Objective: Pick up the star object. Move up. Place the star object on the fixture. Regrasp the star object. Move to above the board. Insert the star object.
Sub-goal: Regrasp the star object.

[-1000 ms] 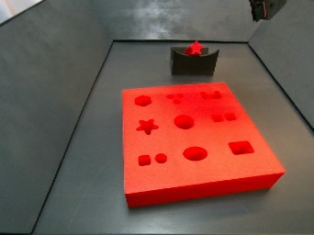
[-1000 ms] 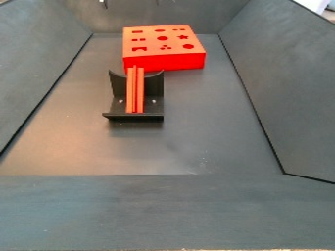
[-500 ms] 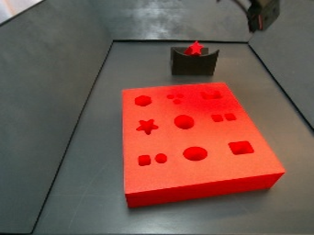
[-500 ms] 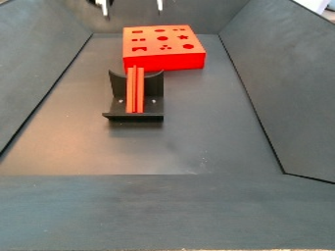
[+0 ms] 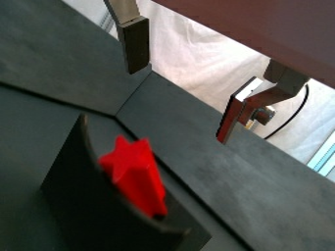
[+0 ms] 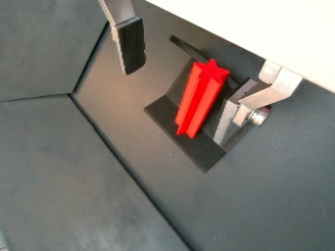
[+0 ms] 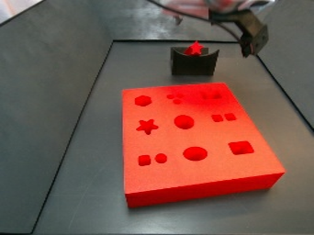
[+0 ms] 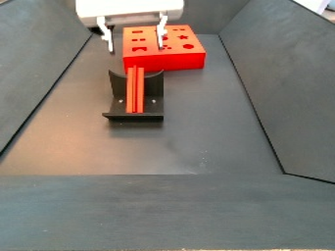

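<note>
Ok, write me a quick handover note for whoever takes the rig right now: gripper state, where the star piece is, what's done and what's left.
Gripper: open and empty, hanging above the fixture, fingers apart with nothing between them.
Star object: lying along the fixture's notch, not held; a side view shows its star end on top of the fixture.
Board: on the floor beside the fixture, all holes visibly empty.
Done: star object picked up and placed on the fixture.
Left: regrasp it, move above the board, insert it, presumably into the star-shaped hole.

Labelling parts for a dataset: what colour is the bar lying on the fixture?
Bright red. The star object shows best in a wrist view, between the open gripper fingers.
</note>
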Available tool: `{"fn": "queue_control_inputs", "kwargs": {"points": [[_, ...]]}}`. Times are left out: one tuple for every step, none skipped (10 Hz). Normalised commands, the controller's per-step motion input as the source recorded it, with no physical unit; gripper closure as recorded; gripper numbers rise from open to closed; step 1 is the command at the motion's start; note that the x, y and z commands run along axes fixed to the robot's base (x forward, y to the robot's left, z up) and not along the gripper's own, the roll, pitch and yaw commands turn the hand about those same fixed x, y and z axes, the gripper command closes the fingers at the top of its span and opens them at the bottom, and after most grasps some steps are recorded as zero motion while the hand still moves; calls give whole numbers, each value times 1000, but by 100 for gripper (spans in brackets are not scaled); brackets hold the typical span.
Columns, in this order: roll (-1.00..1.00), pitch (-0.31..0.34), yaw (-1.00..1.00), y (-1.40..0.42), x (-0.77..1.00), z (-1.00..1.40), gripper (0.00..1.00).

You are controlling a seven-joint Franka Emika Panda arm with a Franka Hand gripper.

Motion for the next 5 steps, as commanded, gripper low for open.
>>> {"fn": "queue_control_inputs", "kwargs": {"points": [[69, -139, -20, 39, 88, -1000, 0], [66, -120, -43, 36, 96, -1000, 0], [63, -94, -59, 29, 98, -1000, 0], [63, -66, -67, 23, 89, -848, 0], [59, -34, -65, 13, 80, -653, 0]]}}
